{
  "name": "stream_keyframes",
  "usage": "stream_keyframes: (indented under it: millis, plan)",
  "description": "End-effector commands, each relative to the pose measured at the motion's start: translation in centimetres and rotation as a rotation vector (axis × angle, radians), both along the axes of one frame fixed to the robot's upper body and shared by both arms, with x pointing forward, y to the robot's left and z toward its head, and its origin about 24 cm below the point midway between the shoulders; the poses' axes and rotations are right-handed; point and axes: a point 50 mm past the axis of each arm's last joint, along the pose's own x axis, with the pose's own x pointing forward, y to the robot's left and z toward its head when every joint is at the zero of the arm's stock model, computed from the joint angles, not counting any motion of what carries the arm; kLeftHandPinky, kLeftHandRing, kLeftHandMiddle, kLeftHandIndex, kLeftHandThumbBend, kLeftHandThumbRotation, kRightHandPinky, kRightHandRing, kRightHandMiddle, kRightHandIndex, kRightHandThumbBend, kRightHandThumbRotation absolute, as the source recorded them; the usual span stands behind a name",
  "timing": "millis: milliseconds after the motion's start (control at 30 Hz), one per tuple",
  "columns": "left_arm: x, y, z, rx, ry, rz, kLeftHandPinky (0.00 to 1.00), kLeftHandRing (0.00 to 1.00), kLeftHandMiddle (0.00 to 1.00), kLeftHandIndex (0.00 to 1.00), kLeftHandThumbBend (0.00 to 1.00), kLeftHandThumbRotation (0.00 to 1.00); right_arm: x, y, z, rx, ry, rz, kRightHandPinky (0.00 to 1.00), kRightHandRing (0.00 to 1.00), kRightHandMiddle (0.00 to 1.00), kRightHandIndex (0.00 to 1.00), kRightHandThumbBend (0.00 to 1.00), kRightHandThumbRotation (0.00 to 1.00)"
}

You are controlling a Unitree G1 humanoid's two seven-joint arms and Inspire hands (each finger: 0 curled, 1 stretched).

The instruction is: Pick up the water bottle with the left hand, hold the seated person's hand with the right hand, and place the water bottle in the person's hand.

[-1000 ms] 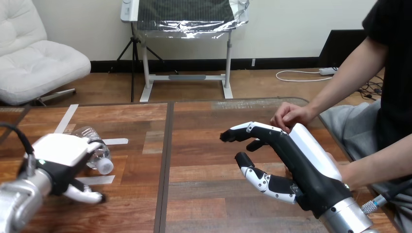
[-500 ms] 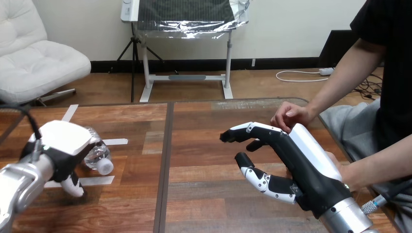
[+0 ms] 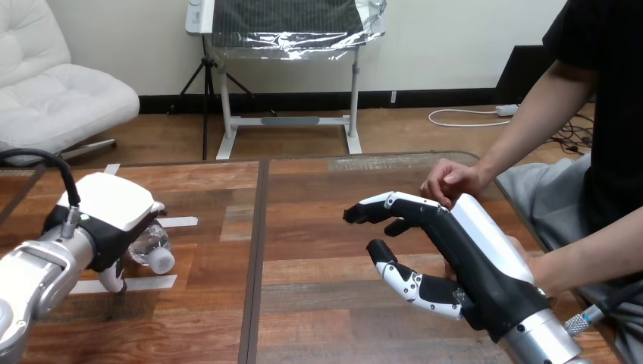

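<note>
The wooden table (image 3: 318, 303) bore white tape strips (image 3: 176, 221) at its left side, where the clear water bottle (image 3: 154, 249) lay on its side. The left hand (image 3: 106, 212) sat over the bottle's base; whether it gripped could not be told. The right hand (image 3: 462, 250) hovered with fingers partly curled and thumb apart, holding nothing, just beside the person's hand (image 3: 453, 180).

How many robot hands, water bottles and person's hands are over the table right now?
Robot hands: 2, the left hand and the right hand.
Water bottles: 1, the water bottle lying under the left hand.
Person's hands: 1 plainly seen, the person's hand; another forearm runs behind the right hand.
Total: 4.
</note>
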Motion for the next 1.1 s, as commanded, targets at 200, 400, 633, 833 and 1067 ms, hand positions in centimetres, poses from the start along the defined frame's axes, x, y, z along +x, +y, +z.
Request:
stream_keyframes:
  millis: [200,400,633,833,1067]
  plan:
    - [1.5,-0.1,1.4,0.047,-0.106,-0.042,0.93,0.96,0.95,0.92,0.79,0.04,0.4,-0.1,1.9,0.007,-0.096,0.015,0.68,0.76,0.74,0.69,0.2,0.0]
    - [1.6,-0.2,1.1,0.088,-0.13,-0.07,0.94,0.98,0.97,0.93,0.78,0.05,0.4,0.0,1.9,0.011,-0.094,0.015,0.69,0.76,0.74,0.69,0.2,0.0]
    - [1.9,-0.4,0.8,0.158,-0.134,-0.103,0.96,0.99,0.99,0.95,0.76,0.09,0.4,0.0,1.8,0.012,-0.093,0.017,0.7,0.77,0.75,0.7,0.2,0.0]
    - [2.1,-0.4,0.3,0.208,-0.128,-0.126,0.97,1.0,0.99,0.95,0.75,0.11,0.4,0.0,1.9,0.006,-0.095,0.017,0.7,0.78,0.75,0.7,0.2,0.0]
    - [2.4,-0.3,0.0,0.204,-0.134,-0.152,0.98,1.0,1.0,0.95,0.75,0.11,0.4,0.0,1.9,0.003,-0.094,0.017,0.7,0.76,0.74,0.7,0.2,0.0]
